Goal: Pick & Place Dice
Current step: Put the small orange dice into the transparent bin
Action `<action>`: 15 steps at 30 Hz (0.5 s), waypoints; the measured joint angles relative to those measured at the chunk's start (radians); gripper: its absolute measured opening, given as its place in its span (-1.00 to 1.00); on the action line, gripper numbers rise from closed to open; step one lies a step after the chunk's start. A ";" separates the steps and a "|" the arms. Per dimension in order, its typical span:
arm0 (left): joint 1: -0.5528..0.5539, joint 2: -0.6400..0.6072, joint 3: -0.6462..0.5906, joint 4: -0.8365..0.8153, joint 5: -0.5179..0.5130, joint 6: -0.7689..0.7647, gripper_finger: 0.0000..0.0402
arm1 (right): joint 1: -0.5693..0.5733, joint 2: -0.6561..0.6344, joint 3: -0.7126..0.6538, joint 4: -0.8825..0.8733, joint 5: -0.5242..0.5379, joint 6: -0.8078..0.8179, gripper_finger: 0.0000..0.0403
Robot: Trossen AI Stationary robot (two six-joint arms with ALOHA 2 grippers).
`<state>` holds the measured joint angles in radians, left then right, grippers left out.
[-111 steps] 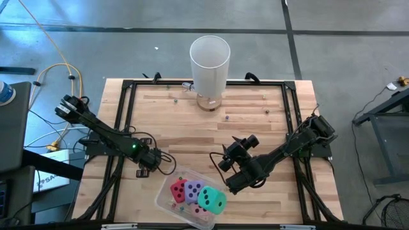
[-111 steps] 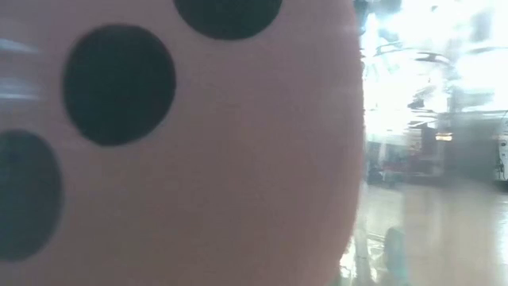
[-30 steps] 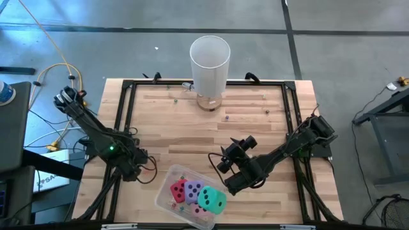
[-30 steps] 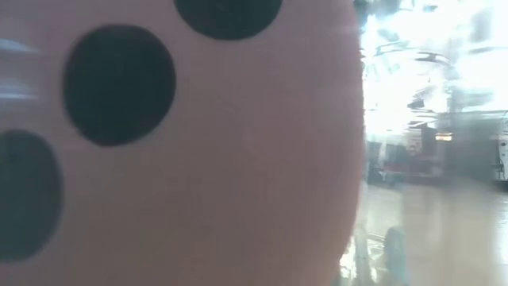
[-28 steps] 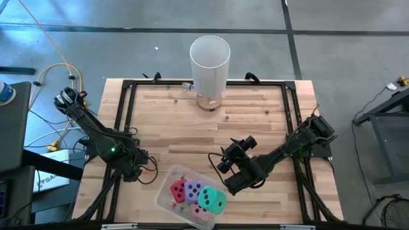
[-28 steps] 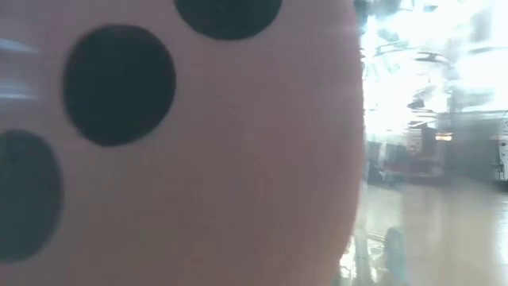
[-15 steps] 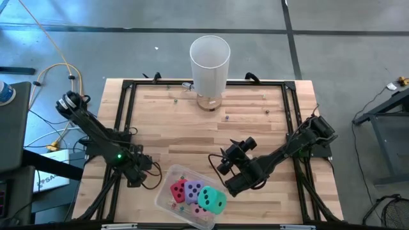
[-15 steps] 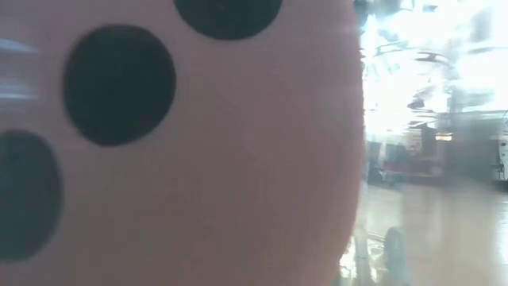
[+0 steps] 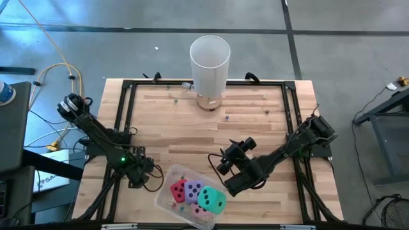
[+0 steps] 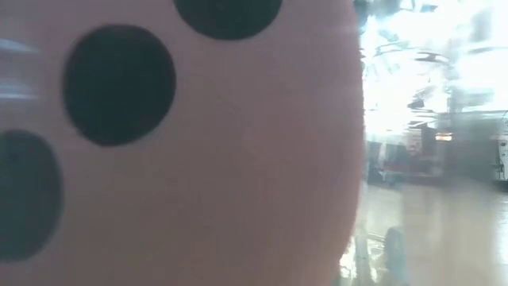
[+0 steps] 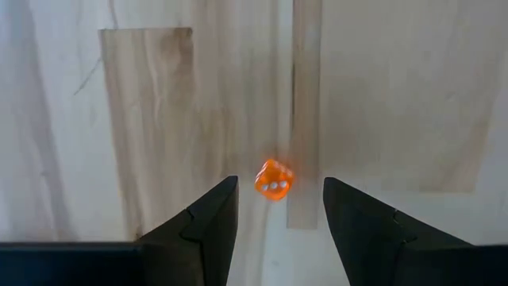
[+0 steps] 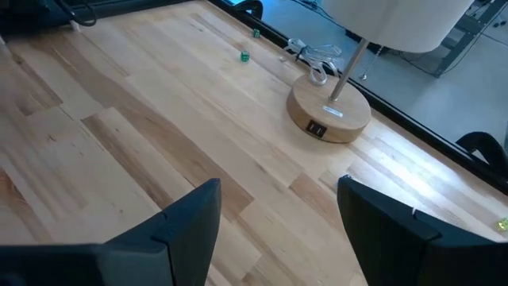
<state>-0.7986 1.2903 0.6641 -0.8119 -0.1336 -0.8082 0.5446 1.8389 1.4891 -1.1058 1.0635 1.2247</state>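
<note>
On a slatted wooden table seen from straight above, a clear tray sits near the front edge holding the four large dice: a red die, a purple die, a teal-green die and a pink die mostly tucked under the others. A white lamp stands at the far edge. The left gripper is low over the table just to the left of the tray, and the right gripper hangs just to the tray's right; neither touches a die. In the low view, a pink die face with dark pips fills nearly the whole picture, pressed up close to the camera, with a bright room beyond. In the left wrist view, the left gripper has its two fingers apart with nothing between them; just ahead on the wood lies a tiny orange die, far smaller than the foam ones. In the right wrist view, the right gripper also has its fingers spread and empty, looking across bare planks toward the lamp base and two small green dice. As a judgement, all four foam dice appear already gathered in the tray, with some tiny dice beside them, but several tiny dice on the table still look left to place.
</note>
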 joint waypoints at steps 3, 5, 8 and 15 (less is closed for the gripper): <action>0.000 0.000 -0.027 0.050 0.006 0.022 -0.12 | 0.000 0.000 0.000 0.005 -0.007 0.000 0.21; 0.000 0.000 -0.039 0.068 0.006 0.031 -0.12 | 0.000 0.000 0.000 0.009 -0.014 0.000 0.21; 0.000 0.000 -0.046 0.065 0.038 0.025 -0.12 | 0.000 0.000 0.000 0.018 -0.016 0.000 0.21; 0.000 0.000 -0.059 0.075 0.025 0.035 -0.12 | 0.000 0.000 0.000 0.033 -0.016 0.000 0.21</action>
<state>-0.7990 1.2903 0.6055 -0.7369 -0.1081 -0.7729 0.5442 1.8389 1.4891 -1.0732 1.0477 1.2243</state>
